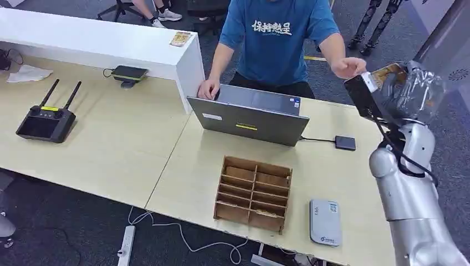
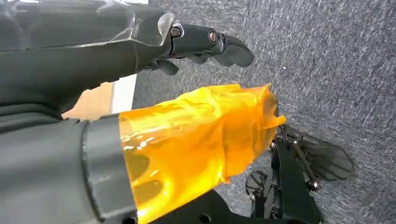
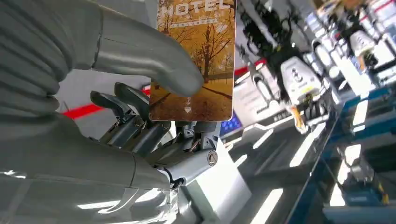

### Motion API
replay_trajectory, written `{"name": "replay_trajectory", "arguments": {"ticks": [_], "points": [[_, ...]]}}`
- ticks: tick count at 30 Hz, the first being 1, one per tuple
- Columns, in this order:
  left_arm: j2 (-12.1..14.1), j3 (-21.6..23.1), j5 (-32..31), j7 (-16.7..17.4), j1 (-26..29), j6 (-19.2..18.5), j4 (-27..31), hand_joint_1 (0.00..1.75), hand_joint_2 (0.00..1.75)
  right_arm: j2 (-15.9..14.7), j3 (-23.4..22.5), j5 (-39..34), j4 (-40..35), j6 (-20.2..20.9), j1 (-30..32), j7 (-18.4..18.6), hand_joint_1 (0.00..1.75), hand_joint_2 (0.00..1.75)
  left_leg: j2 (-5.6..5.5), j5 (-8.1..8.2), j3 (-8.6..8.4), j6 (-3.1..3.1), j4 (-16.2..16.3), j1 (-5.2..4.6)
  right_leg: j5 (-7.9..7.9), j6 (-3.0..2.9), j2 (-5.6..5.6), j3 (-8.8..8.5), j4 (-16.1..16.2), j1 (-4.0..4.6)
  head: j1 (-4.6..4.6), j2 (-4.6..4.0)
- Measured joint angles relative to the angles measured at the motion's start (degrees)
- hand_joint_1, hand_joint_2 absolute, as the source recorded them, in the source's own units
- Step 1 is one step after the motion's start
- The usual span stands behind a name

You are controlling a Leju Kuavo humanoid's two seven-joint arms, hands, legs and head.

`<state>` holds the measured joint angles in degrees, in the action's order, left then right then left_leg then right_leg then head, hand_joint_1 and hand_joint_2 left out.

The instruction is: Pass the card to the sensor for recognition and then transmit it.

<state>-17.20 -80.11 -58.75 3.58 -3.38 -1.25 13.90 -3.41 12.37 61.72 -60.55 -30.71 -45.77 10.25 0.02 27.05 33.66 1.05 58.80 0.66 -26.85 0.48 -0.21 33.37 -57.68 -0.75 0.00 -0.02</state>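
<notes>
The right arm is raised high at the right of the head view, with the right robot hand point(image 1: 413, 88) lifted above the far right edge of the surface point(image 1: 138, 149), near a person's hand point(image 1: 349, 67). It grasps the hotel card point(image 3: 198, 56), pinched between thumb point(image 3: 149, 56) and fingers point(image 3: 140, 121), its long axis running out past the fingertips. The white card sensor point(image 1: 325, 221) lies flat beside the wooden divider box point(image 1: 254, 193). The left robot hand point(image 2: 140, 102) hangs over grey carpet, fingers loosely apart, released.
</notes>
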Motion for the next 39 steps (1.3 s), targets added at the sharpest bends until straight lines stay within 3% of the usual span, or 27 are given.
{"name": "replay_trajectory", "arguments": {"ticks": [7, 35, 36, 37, 39], "points": [[0.2, 1.4, -0.4, 0.3, -0.1, 0.0, 0.0, 0.0, 0.0, 0.3, 0.0, 4.7, 7.9, -2.1, -6.3, 1.1, 1.75, 1.75, -0.01, 0.0, 0.0, 0.0, 0.0, 0.0, 0.0, 0.0, -0.01, 0.0, 0.0, 0.0, 0.02, 0.0], [0.5, 1.8, 0.0, 0.4, -0.1, 0.0, -0.1, 0.0, 0.0, 1.6, 0.0, 4.9, 11.9, -2.5, -7.1, 0.7, 1.75, 1.75, -0.03, 0.0, 0.02, 0.0, 0.0, 0.0, -0.01, 0.0, -0.02, 0.01, 0.0, 0.0, 0.02, 0.0], [0.5, 1.8, 0.0, 0.4, -0.1, 0.0, -0.1, 0.0, 0.0, 1.6, 0.0, 4.9, 11.8, -2.5, -7.0, 0.6, 1.15, 1.75, -0.03, 0.0, 0.02, 0.0, 0.0, 0.0, -0.01, 0.0, -0.02, 0.02, 0.0, 0.0, 0.0, 0.0], [0.5, 1.8, 0.0, 0.4, -0.1, 0.0, -0.1, 0.0, 0.0, 1.7, 0.0, 4.9, 11.6, -2.5, -6.9, 0.5, 0.0, 1.75, -0.02, 0.0, 0.02, 0.0, 0.0, 0.0, -0.01, 0.0, -0.02, 0.02, 0.0, 0.0, 0.0, 0.0], [0.5, 1.8, 0.1, 0.4, -0.1, 0.0, -0.1, 0.0, 0.0, 1.9, 0.0, 4.9, 11.0, -2.5, -6.7, 0.4, 0.0, 1.75, -0.02, 0.0, 0.02, 0.0, 0.0, 0.0, -0.01, 0.0, -0.01, 0.02, 0.0, 0.0, 0.02, 0.0]]}}
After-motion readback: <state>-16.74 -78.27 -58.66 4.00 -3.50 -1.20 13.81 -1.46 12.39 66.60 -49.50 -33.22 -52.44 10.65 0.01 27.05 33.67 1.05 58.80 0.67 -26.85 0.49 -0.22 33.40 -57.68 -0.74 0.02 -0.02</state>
